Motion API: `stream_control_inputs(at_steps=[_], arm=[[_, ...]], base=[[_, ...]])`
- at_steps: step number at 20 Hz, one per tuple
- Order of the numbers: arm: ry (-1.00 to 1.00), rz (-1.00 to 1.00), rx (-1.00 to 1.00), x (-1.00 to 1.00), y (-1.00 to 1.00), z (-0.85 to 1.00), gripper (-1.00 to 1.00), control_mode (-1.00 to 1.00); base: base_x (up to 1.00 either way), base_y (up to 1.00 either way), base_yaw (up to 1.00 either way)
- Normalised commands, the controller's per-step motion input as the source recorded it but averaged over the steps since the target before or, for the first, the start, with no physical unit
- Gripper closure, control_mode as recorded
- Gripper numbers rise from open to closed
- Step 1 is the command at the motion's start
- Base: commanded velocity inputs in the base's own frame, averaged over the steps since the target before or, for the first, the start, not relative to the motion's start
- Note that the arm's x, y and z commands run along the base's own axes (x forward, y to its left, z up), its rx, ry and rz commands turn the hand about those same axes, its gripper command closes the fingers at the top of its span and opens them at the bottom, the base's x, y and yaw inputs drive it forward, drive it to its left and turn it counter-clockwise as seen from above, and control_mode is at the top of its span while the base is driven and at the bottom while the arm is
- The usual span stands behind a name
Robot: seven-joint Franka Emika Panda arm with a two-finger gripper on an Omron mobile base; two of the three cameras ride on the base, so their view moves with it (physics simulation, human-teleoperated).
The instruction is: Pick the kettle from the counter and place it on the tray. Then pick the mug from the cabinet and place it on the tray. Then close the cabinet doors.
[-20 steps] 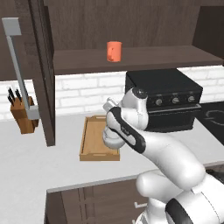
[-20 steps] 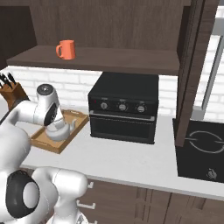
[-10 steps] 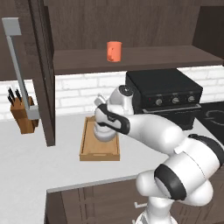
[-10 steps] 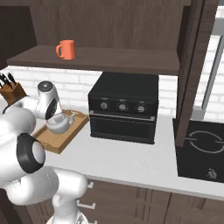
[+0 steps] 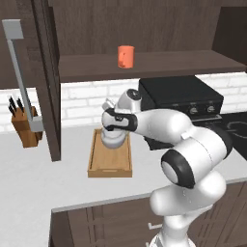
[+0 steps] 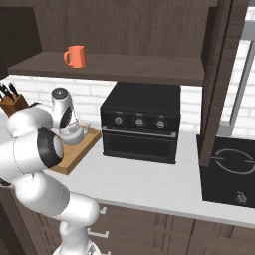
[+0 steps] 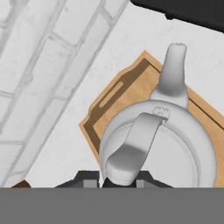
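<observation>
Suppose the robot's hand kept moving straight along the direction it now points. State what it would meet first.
The hand points down and is shut on the kettle at its handle, so the kettle would likely press onto the tray floor directly below; how much gap remains there is unclear.

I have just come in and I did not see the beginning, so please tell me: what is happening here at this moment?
The robot arm holds the kettle by its handle, gripper shut on it, over the far end of the wooden tray on the counter. Whether the kettle already rests on the tray is hard to tell. The orange mug stands on the shelf of the open cabinet, untouched. A cabinet door stands open.
</observation>
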Motion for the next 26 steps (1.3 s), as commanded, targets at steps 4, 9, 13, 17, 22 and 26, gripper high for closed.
stream_control_inputs(at_steps=[4,9,13,17,22,26], arm=[[0.0,0.0,0.0,0.06,0.0,0.0,1.0,-1.0],[0.0,0.0,0.0,0.0,0.0,0.0,1.0,-1.0],[0.0,0.0,0.0,0.0,0.02,-0.21,1.0,-1.0],[0.0,0.0,0.0,0.0,0.0,-0.33,1.0,-1.0],[0.0,0.0,0.0,0.01,0.0,-0.17,1.0,-1.0],[0.0,0.0,0.0,0.0,0.0,0.0,-1.0,-1.0]], base=[[0.0,0.0,0.0],[0.0,0.0,0.0],[0.0,0.0,0.0],[0.0,0.0,0.0],[0.0,0.0,0.0],[0.0,0.0,0.0]])
